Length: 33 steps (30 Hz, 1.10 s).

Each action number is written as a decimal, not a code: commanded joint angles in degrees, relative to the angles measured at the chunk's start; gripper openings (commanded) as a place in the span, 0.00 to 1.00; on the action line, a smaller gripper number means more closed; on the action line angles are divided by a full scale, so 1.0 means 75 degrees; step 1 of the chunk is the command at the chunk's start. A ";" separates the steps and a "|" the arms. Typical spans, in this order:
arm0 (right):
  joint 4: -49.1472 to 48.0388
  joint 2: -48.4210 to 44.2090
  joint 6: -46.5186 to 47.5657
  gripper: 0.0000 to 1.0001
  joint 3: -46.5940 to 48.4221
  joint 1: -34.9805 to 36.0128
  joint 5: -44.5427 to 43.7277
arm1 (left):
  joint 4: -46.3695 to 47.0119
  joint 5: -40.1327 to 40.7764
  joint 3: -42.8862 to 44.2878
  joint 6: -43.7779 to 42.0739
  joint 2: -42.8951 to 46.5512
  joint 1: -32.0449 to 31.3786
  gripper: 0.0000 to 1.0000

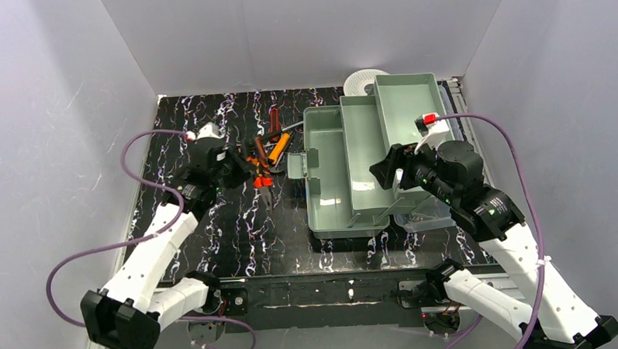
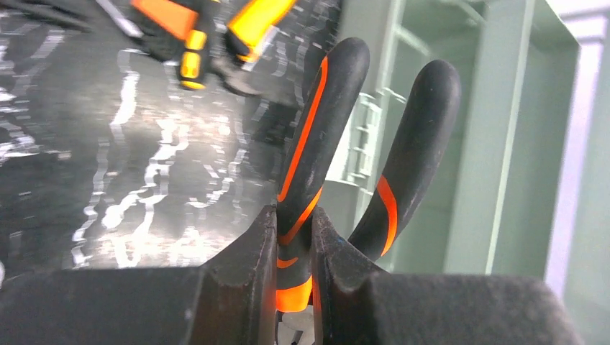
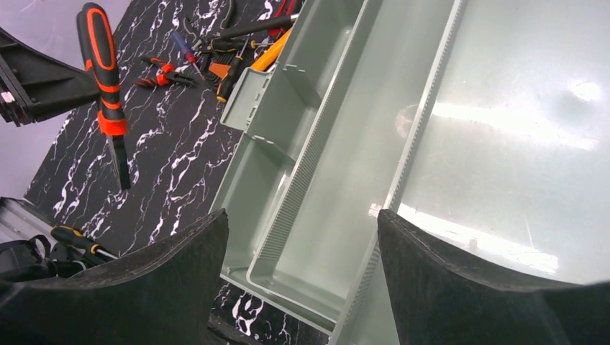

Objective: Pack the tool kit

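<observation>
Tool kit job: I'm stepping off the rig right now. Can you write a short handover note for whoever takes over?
Left claw: shut on one handle of the black-and-orange pliers, apparently lifted off the table, beside the box.
Right claw: open, holding nothing, above the trays of the open green box.
Done: pliers picked up; no tool shows in the box yet.
Left: place the pliers in the box, then the pile of tools lying on the table to the box's left, then close it.
</observation>
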<state>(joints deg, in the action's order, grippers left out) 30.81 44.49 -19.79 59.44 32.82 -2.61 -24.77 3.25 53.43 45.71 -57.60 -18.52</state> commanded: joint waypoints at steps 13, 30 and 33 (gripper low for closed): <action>-0.0255 -0.0833 0.0090 0.82 0.0090 0.0026 -0.0849 | 0.1402 0.0250 0.2256 0.0326 -0.3127 -0.2984 0.00; -0.0197 -0.0948 -0.0121 0.81 0.0032 0.0041 -0.0985 | 0.1639 -0.0202 0.2491 0.1059 -0.4672 -0.3458 0.03; -0.0171 -0.0909 -0.0138 0.81 0.0032 0.0039 -0.1009 | 0.1477 -0.0282 0.2637 0.0955 -0.4705 -0.3487 0.34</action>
<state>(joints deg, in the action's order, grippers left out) 30.28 37.26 -20.47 59.18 32.82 -9.08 -15.55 2.44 69.67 52.12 -94.63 -44.38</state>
